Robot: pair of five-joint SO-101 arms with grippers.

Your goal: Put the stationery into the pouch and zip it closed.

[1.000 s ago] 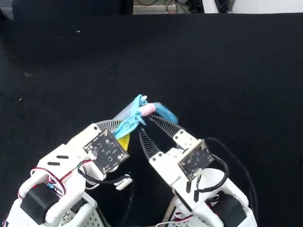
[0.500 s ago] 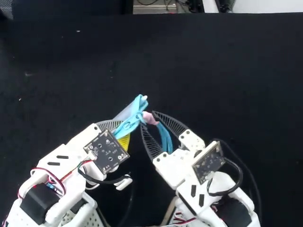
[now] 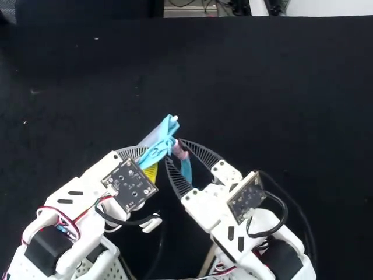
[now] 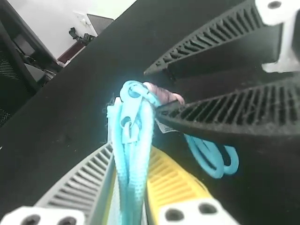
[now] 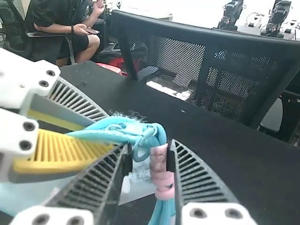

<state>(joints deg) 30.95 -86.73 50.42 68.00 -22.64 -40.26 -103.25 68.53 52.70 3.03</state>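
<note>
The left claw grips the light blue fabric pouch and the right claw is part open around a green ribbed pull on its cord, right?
Not quite: the ribbed pull is pink, not green, as the right wrist view shows. The left gripper does grip the light blue fabric pouch, and the right gripper is part open around that pull.

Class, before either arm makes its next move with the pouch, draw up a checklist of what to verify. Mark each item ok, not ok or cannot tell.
1. Left tool grips the pouch: ok, shut on it.
2. Right tool grips the pink pull: not ok, part open around it.
3. Blue loop is free of the zip: ok, it hangs away from it.
4. Stationery all inside: cannot tell.
5. Zip fully closed: cannot tell.
</note>
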